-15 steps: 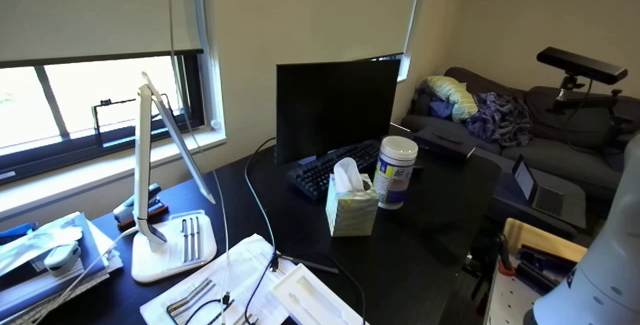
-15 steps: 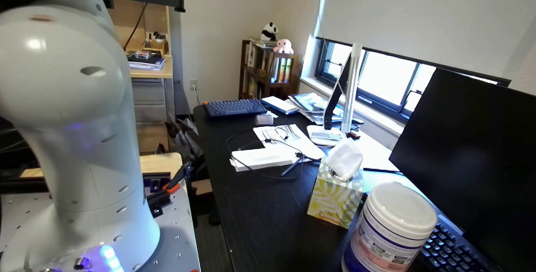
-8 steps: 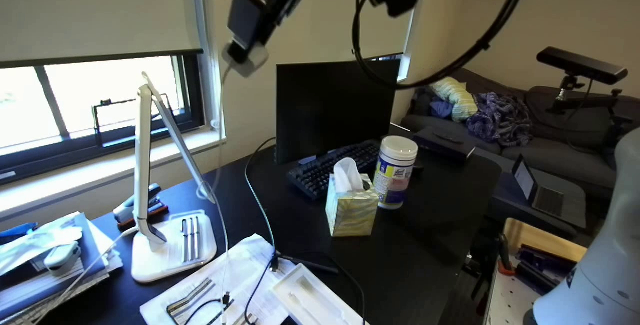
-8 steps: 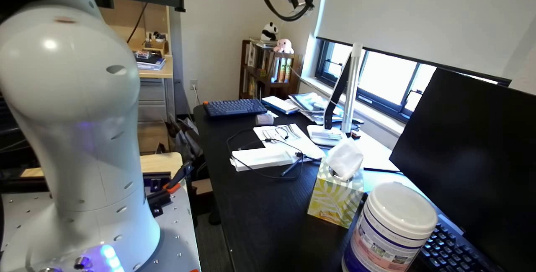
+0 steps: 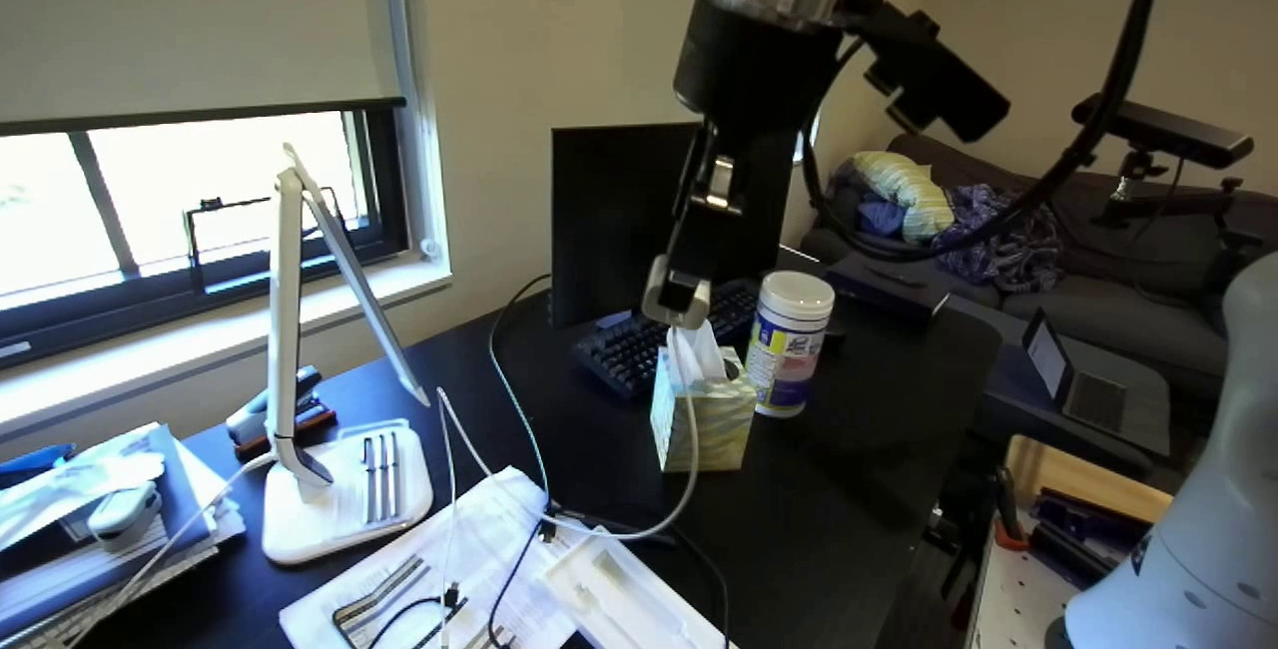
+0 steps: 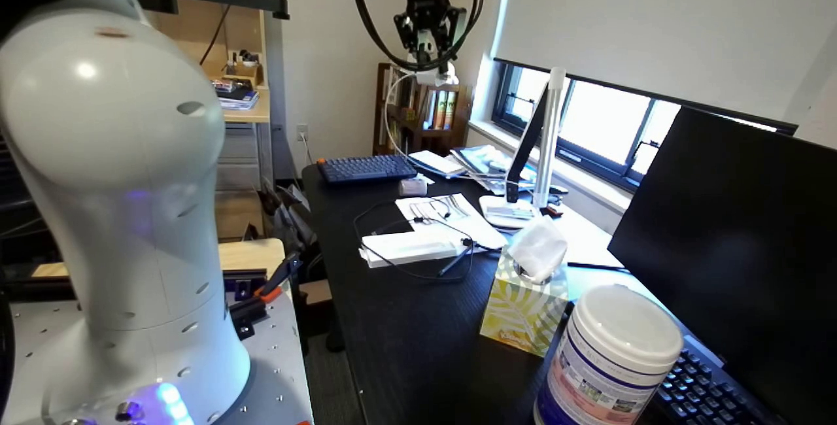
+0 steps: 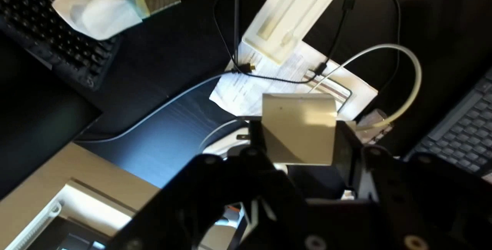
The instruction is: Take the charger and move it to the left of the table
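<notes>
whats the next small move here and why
Probably shift the charger a little toward the left of the table before lowering it, without opening the gripper: the wrist view shows the charger clamped between the fingers, and both exterior views show it in the air, its white cord curving down from it.

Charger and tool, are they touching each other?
Touching. The wrist view shows it: the charger sits clamped in the tool, with dark fingers against both its sides and no gap showing.
</notes>
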You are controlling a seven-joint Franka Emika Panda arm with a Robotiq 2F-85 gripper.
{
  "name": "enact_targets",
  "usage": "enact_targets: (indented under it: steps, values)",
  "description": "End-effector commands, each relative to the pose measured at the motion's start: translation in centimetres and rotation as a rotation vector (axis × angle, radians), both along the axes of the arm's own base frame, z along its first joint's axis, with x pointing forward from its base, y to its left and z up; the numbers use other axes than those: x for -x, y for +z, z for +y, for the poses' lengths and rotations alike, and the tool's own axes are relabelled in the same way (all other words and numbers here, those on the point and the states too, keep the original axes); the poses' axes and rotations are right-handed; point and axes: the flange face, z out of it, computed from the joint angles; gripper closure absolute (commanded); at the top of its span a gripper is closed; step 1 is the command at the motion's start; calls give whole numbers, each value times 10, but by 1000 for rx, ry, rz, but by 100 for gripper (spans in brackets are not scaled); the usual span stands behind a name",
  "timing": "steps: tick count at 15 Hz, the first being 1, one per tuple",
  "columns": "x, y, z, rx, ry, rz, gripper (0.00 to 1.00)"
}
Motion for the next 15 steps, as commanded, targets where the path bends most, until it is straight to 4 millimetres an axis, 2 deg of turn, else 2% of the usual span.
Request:
enact_targets:
  steps: [1, 3, 6, 8, 12, 13, 14, 15]
  values:
    - [-9, -11, -37, 54, -44, 26, 80]
    - [-20, -25, -50, 53, -47, 56, 80]
    - [-28, -44, -56, 80, -34, 104, 80]
    - [-28, -52, -49, 73, 4, 137, 80]
    - [-13, -55, -12, 30, 104, 163, 80]
    - [-18, -58, -27, 46, 47, 155, 80]
    - [-15, -58, -22, 48, 58, 155, 55]
    - [-15, -59, -21, 49, 59, 155, 55]
